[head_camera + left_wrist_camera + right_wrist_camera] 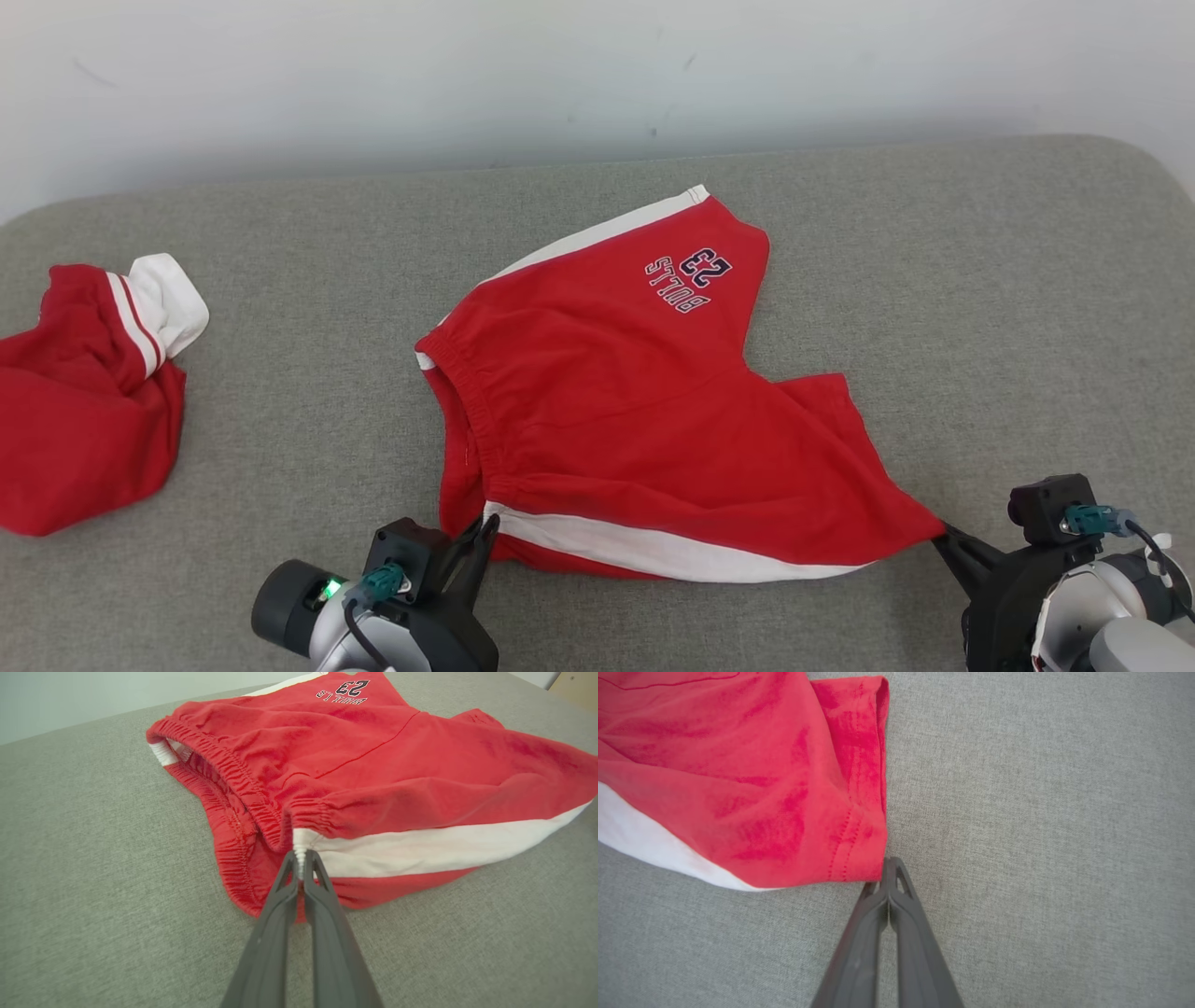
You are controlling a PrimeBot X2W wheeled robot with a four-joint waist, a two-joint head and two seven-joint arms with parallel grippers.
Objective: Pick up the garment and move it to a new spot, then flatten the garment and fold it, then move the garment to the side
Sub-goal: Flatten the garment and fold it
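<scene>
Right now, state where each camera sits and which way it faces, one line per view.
Head view: above, looking forward and down at the red shorts on the grey cushion; left gripper and right gripper show at the bottom.
Left wrist view: low, looking along its shut fingers at the waistband.
Right wrist view: looking down its shut fingers at the hem corner.
Shared: all three show shorts and cushion.

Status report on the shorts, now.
Jaws shut: left gripper on waistband corner of red shorts, right gripper on hem corner. Cloth rests on grey surface. Far left, second red garment, apart.
</scene>
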